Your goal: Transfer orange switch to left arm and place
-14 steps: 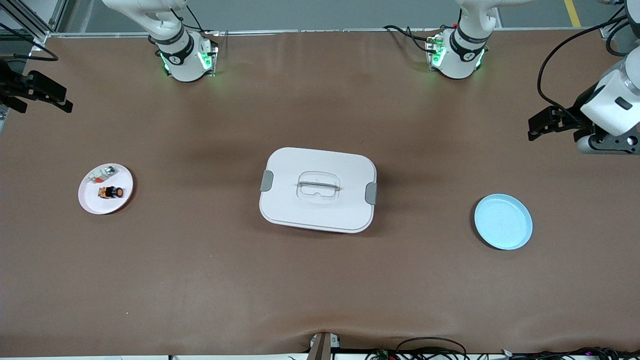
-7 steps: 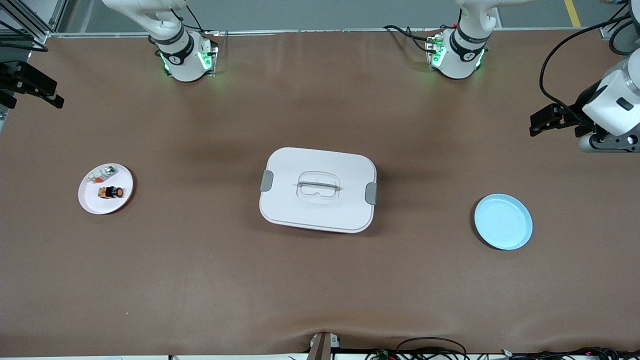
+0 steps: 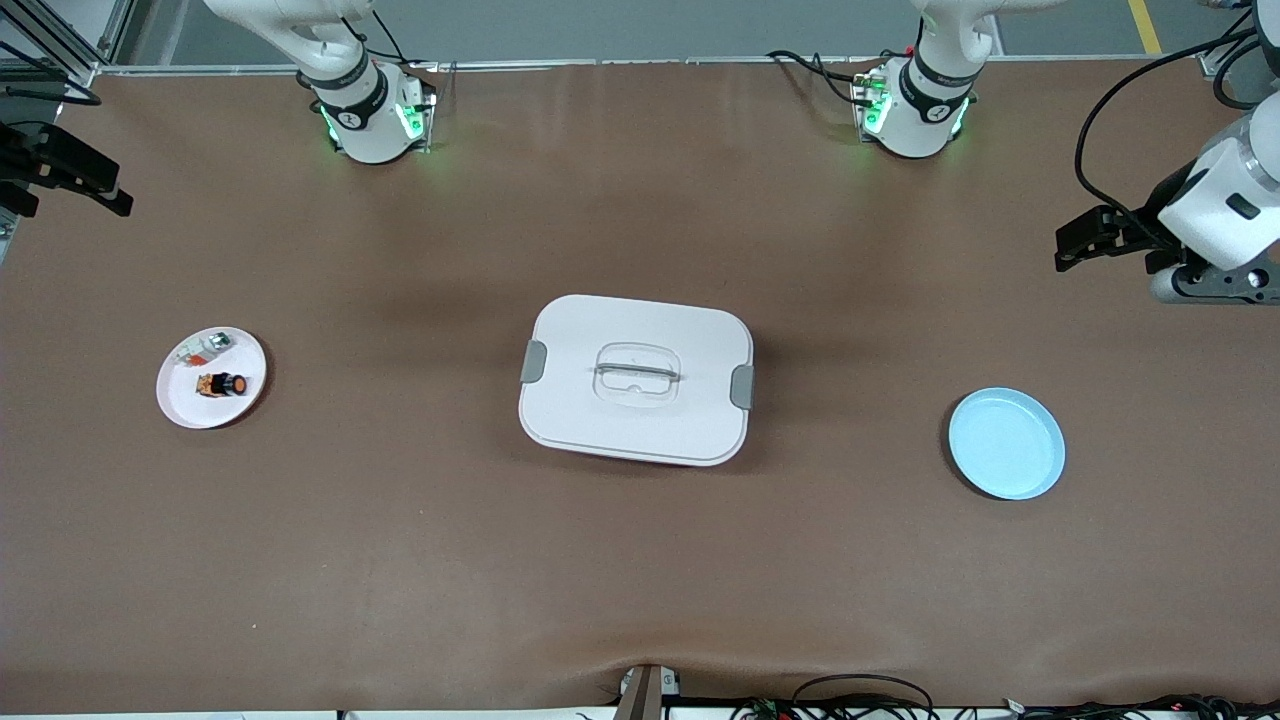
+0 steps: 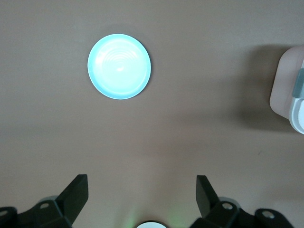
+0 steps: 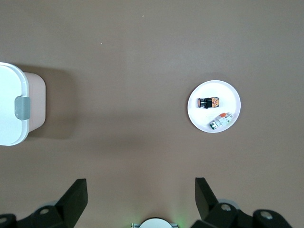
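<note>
The orange switch (image 3: 222, 384) (image 5: 209, 101), orange-bodied with a black cap, lies on a small white plate (image 3: 185, 400) (image 5: 229, 95) toward the right arm's end of the table. The large white box (image 3: 636, 380) (image 5: 12, 109) (image 4: 289, 90) with grey clips stands at the table's middle. My right gripper (image 3: 110, 195) (image 5: 141, 190) hangs open and empty over the table's edge at its own end, apart from the plate. My left gripper (image 3: 1075, 250) (image 4: 141, 190) hangs open and empty over bare table at the left arm's end.
A whitish part with green and red bits (image 3: 205, 347) (image 5: 221, 119) shares the white plate. A light blue plate (image 3: 1006, 443) (image 4: 119, 66) lies toward the left arm's end. Cables run along the table's front edge (image 3: 860, 690).
My right gripper has stayed about where it was. My left gripper has shifted only slightly. Nothing on the table has moved.
</note>
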